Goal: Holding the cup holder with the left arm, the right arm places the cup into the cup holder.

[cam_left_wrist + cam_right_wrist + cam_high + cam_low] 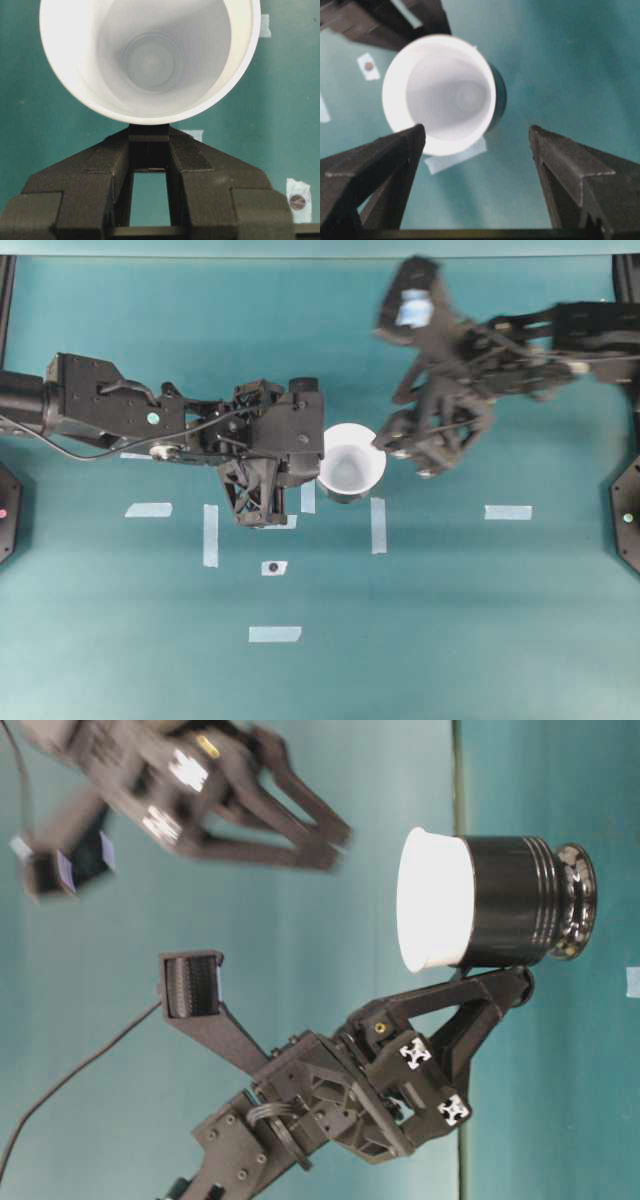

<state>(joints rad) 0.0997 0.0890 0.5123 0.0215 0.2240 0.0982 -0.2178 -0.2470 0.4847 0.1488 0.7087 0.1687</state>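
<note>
Cup (435,900) seated in holder (520,900)
Left fingers (150,150) clamp the holder; right fingers (395,150) gape empty: lift straight clear, without brushing the rim.

The cup holder (520,900) is glossy black, smooth with ribbed rings near its base and bright highlights. The cup (150,55) looks like plain white plastic or paper, can't tell which, smooth and fairly matt inside. Both grippers are matt black plastic, the left gripper (149,150) showing a slightly grainy, layered texture. The table (450,640) is a matt teal surface with pale blue tape strips (508,512).
</note>
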